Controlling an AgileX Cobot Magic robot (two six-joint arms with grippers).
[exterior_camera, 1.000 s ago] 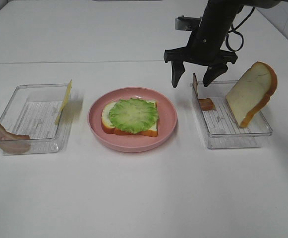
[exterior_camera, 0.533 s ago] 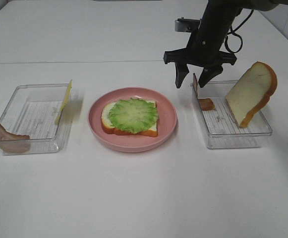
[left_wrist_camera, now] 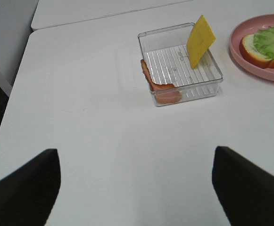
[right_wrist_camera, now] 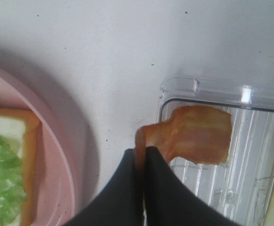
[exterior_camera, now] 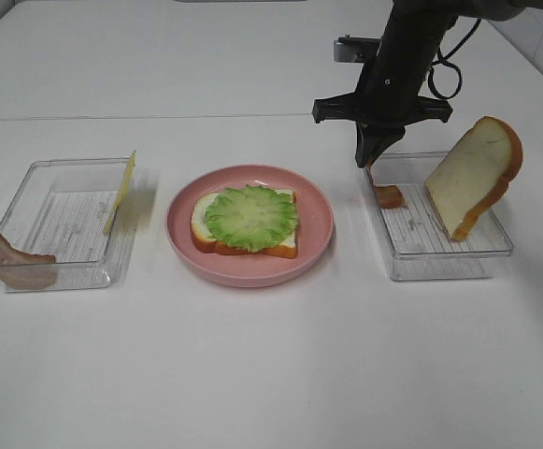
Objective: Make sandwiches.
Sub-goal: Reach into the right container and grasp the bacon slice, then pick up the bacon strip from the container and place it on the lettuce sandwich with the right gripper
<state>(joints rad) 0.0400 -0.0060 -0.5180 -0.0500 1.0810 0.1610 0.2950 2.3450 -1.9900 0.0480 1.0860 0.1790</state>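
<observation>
While left hand [left_wrist_camera: 137,188] hangs released over bare desk [left_wrist_camera: 80,117], holding nothing, bacon strip [exterior_camera: 9,254] and cheese square [exterior_camera: 121,192] wait at left tray [exterior_camera: 65,161]. Centre: pink plate [exterior_camera: 252,278] carries bread slice [exterior_camera: 286,245] topped with lettuce [exterior_camera: 250,215]. Right: right hand [exterior_camera: 372,157] clenched on end of second bacon strip [right_wrist_camera: 198,134] at plate-side edge of right tray [exterior_camera: 444,271]; top bread slice [exterior_camera: 472,178] leans inside. Step judged: bacon pick. Next: lift clear of tray wall, carry to plate, lay flat on lettuce.
</observation>
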